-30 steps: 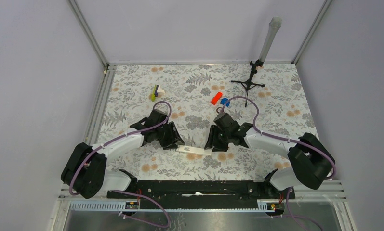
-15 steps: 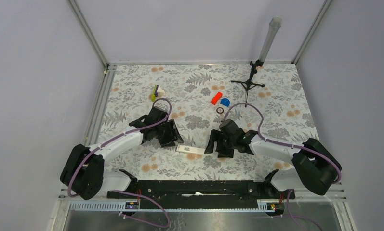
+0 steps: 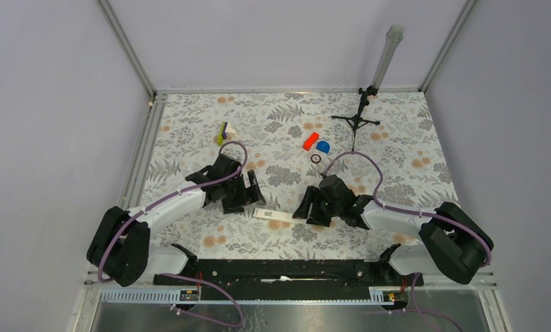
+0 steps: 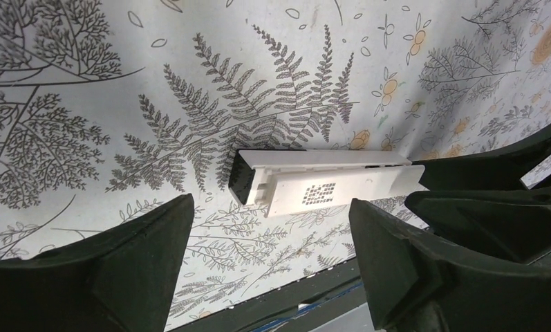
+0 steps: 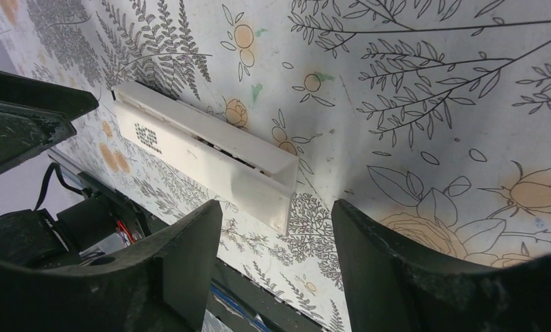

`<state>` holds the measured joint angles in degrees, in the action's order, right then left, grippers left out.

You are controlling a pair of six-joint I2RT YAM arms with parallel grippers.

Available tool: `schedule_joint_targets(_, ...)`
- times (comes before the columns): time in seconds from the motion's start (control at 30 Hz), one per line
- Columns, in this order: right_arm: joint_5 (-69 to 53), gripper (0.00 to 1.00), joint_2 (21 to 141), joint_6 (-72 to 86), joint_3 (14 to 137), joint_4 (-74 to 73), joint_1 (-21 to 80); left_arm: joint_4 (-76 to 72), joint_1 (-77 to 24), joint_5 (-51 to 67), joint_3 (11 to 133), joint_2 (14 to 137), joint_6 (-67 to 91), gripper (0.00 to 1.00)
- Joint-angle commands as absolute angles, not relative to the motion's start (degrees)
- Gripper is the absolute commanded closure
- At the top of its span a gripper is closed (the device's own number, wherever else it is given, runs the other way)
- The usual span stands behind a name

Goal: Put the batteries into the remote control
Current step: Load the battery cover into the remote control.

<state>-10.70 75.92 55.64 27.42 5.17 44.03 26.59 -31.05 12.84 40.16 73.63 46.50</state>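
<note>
Remote control (image 4: 314, 159), a slim white plastic bar with one dark end, lay flat on the fern-printed bench (image 3: 397, 131), stretched lengthwise between the two sets of jaws. The dark end pointed toward the left jaws and the pale end toward the right jaws. That placement probably let each arm reach one end.

A thinner flat white strip (image 4: 328, 194) with a small dark dotted mark rested on the remote's back, slightly askew and not flush. A narrow gap showed along its edge. No batteries could be made out, and whether any sat inside the recess could not be told.

The left jaws were spread wide and gripped nothing, with the remote just ahead of their tips. The right jaws were likewise spread wide and empty, with the remote's pale end just in front of them. The wide spread probably suited straddling or pressing the bar.

Nothing lay between either set of jaws and the remote, though the two sets were close together. Well beyond the right jaws sat a red block (image 3: 310, 141), a blue half-round piece (image 3: 323, 146), a small dark ring (image 3: 316, 158) and a black tripod stand (image 3: 356, 122). A small yellow-green object (image 3: 223, 131) lay beyond the left jaws.
</note>
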Motion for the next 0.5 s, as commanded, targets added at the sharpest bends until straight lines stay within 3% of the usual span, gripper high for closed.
schedule_joint_targets(0.0, -11.38, 0.34, 76.58, 56.97, 27.07, 8.37, 43.54, 22.11, -31.16, 15.21, 39.76, 75.34, 45.37, 0.11)
schedule_joint_targets(0.1, -12.67, 0.38, 76.76, 57.11, 26.3, 10.36, 43.46, 20.13, -31.2, 16.8, 38.72, 76.59, 45.7, 0.04)
schedule_joint_targets(0.47, -17.35, 0.43, 78.07, 57.07, 24.13, 17.31, 42.59, 17.63, -31.2, 19.09, 37.09, 77.95, 45.8, 0.04)
